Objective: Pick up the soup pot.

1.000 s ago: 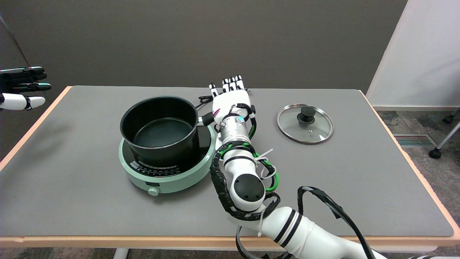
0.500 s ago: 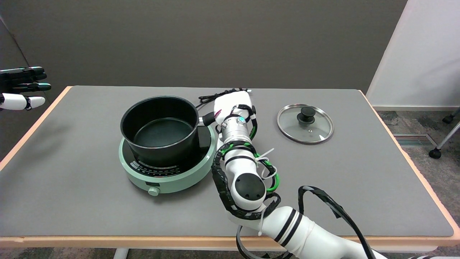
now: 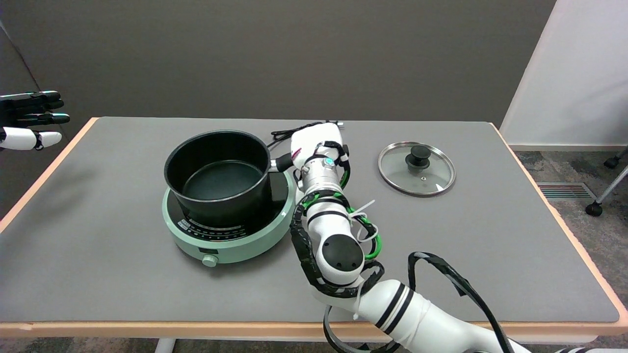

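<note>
The black soup pot point(image 3: 218, 176) stands open on a mint-green induction cooker point(image 3: 230, 235) left of the table's middle. Its short black handle point(image 3: 283, 162) sticks out to the right and disappears under my right hand point(image 3: 314, 141). The hand lies palm down over the handle, its fingers folded down and around out of sight behind the back of the hand. The pot sits flat on the cooker.
A glass lid point(image 3: 416, 168) with a black knob lies on the table to the right of my arm. A black cable point(image 3: 284, 131) runs behind the cooker. The idle left hand point(image 3: 29, 120) hangs at the far left.
A second ago the right hand's fingers were stretched out past the handle; they have since curled down around it. The pot has stayed in place.
</note>
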